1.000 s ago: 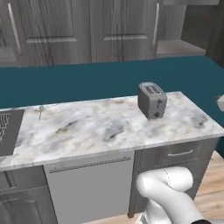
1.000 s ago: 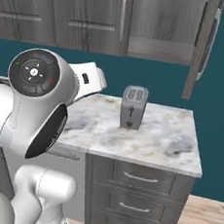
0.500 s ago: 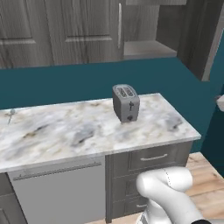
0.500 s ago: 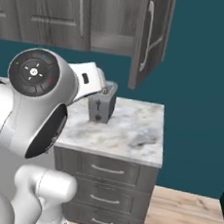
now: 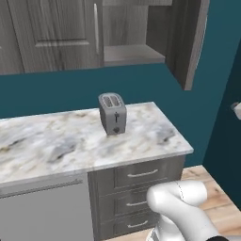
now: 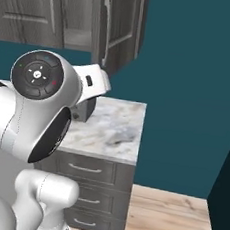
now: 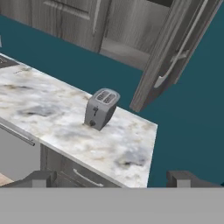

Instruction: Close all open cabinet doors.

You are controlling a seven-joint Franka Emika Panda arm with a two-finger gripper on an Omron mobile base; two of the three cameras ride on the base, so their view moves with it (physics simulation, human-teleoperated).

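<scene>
1. My pincer (image 7: 112, 178) stands wide with nothing between its tips; the two dark fingertips (image 7: 40, 178) rise at the bottom of the hand view, well apart from the cabinets.
2. The open cabinet door (image 5: 190, 42) swings out from the right end of the upper cabinets, its long silver bar handle (image 7: 178, 54) facing me in the hand view.
3. Behind it the bare cabinet shelf (image 5: 132, 54) is exposed.
4. Just left of that opening, the neighbouring closed cabinet door (image 5: 56, 33) sits flush.
5. A grey toaster (image 5: 113, 113) stands upright on the marble counter (image 5: 56, 146), below and left of the open door.
6. Grey drawer fronts (image 5: 141, 173) sit under the counter's right end.
</scene>
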